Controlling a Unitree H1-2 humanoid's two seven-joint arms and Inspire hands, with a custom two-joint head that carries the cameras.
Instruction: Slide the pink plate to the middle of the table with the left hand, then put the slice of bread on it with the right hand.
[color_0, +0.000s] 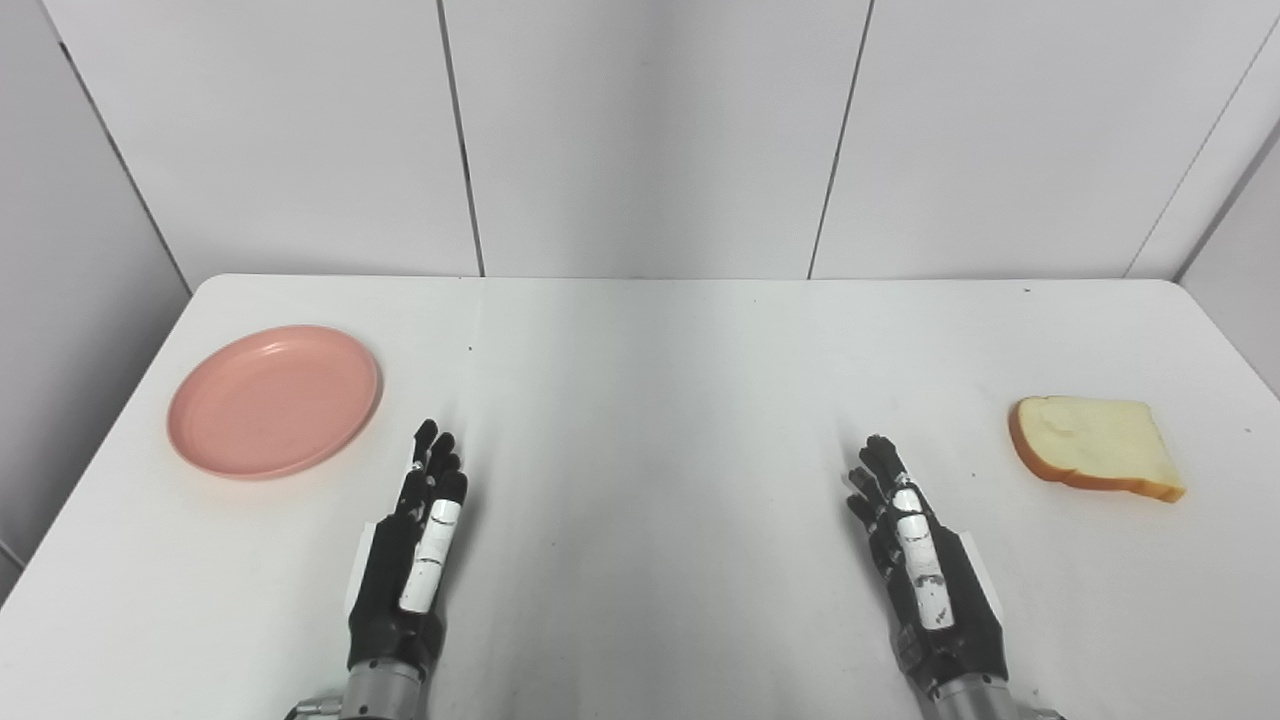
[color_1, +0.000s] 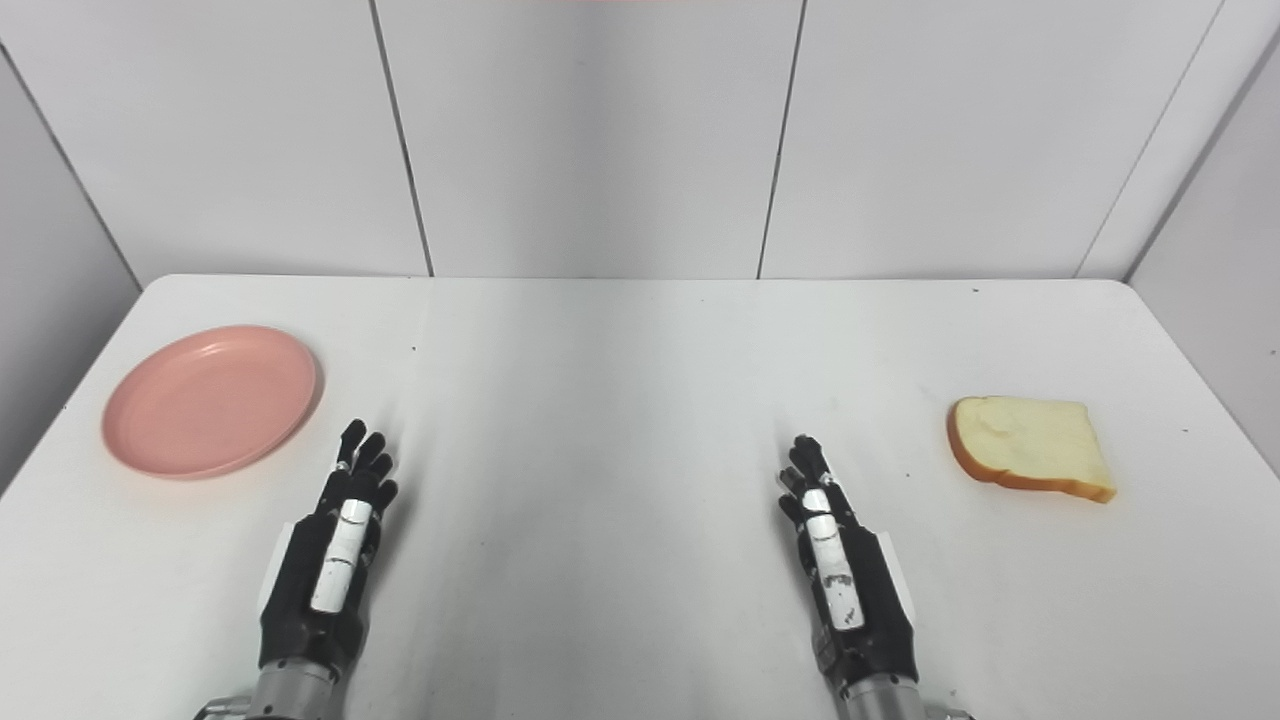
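Starting with the white bench (color_0: 640, 400), the pink plate (color_0: 274, 400) is seen far left and the bread slice (color_0: 1095, 445) far right. Each robot hand, left (color_0: 415, 540) and right (color_0: 920, 560), is held open, empty. The plate could be tipped if pushed hard. Wrists are cut off

The plate (color_0: 273, 400) by the tabletop's (color_0: 650, 400) left edge is pink. The bread (color_0: 1095, 446), near the white tabletop's right edge, looks cream with an orange-brown crust.
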